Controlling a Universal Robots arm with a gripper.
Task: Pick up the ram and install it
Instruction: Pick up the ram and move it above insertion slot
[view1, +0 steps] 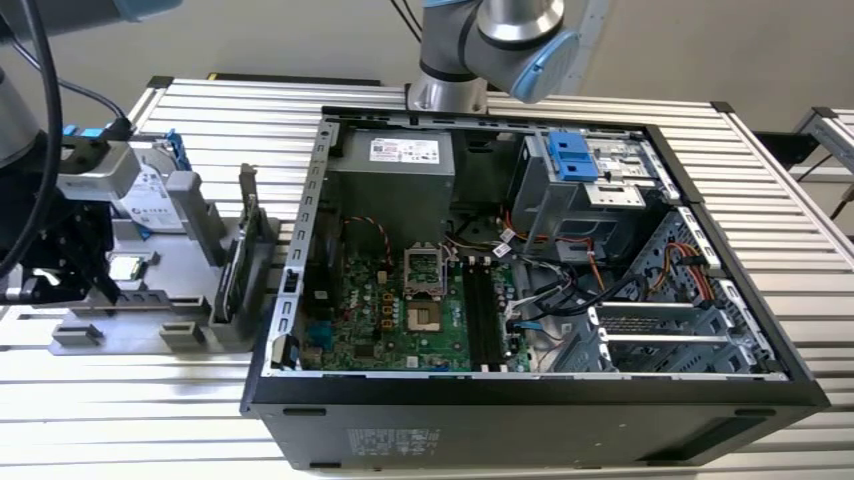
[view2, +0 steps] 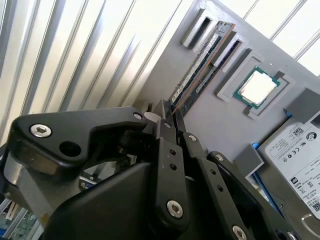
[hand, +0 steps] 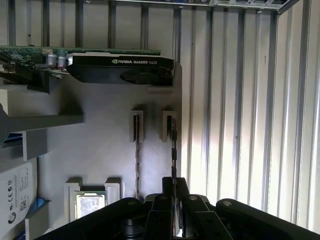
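Dark ram near white-labelled hard drive

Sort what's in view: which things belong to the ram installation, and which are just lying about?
Job: ram, gripper at it, grey holder tray, open computer case, its memory slots.
Lying about: CPU chip, hard drive, graphics card.

White lettering runs along the graphics card; a printed label covers the hard drive.
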